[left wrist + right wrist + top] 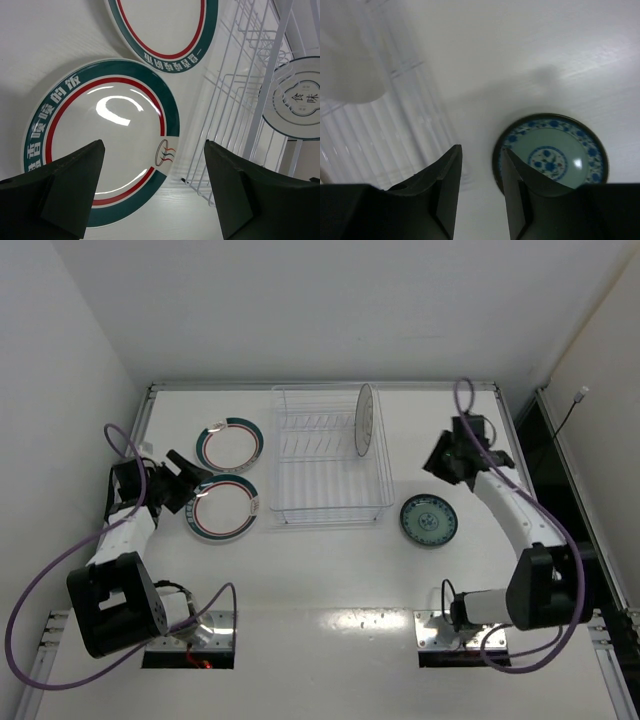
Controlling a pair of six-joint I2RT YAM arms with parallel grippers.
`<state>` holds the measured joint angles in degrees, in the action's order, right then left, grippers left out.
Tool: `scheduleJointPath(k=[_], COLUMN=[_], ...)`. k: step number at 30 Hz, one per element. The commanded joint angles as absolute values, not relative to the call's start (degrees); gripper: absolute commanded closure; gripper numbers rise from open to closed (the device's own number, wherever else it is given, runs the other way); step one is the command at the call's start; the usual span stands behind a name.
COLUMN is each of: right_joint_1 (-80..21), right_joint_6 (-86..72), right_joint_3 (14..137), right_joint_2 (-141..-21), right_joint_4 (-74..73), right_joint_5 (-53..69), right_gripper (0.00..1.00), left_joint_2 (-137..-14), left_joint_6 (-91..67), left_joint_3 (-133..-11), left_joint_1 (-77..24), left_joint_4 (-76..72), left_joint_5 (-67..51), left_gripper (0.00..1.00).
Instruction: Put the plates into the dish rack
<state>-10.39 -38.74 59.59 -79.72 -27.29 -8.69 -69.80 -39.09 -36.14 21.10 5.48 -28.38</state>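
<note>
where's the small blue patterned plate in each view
Top external: small patterned plate lies flat just right of the dish rack.
Left wrist: not in it.
Right wrist: lower right of the picture.
Shared landmark: the dish rack, at right in left wrist, at left in right wrist.

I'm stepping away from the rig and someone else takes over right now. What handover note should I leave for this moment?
The left gripper is open wide and empty, above the nearer teal-rimmed plate, left of the dish rack.
The right gripper is slightly open and empty, above the table right of the rack, near the small blue-patterned plate.
Done: one upright plate stands at the rack's far right.
Left: three plates lie flat on the table, the nearer and the farther teal-rimmed plate left of the rack, the small one right of it.
</note>
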Motion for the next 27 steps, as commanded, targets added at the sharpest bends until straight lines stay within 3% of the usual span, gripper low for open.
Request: scheduleJointPath(k=[1,6,19,20,24,27], right_joint_1=[3.7,24.8,29.8,29.8,29.8,29.0], right_joint_6=[-41.5,-38.7,-38.8,-38.8,-38.3,-38.3], right_joint_3=[51.1,39.5,26.6,26.6,26.6,27.4], right_joint_2=[-75.5,-74.6,-89.5,-89.5,-90.0,-89.7], right_joint_4=[-25.7,-27.0,-17.1,-17.1,-15.1,-13.9], right_joint_5=[5.6,13.6,26.5,26.5,27.9,29.5], right_gripper=[0.66,0.66,0.66,0.67,0.96,1.0], left_joint_2=[-69.9,-69.9,-69.9,-69.9,-69.9,-69.9], left_joint_6=[-39.2,-39.2,-39.2,-39.2,-39.2,-39.2], left_joint_3=[-36.7,-36.7,-36.7,-36.7,-36.7,-36.7], left_joint_1=[21.8,21.8,21.8,21.8,21.8,21.8], left_joint_4=[3.5,3.5,4.0,4.0,4.0,4.0], left_joint_5=[-29.6,-30.1,-30.1,-30.1,-30.1,-30.1], left_gripper=[0.22,0.22,0.22,0.22,0.22,0.22])
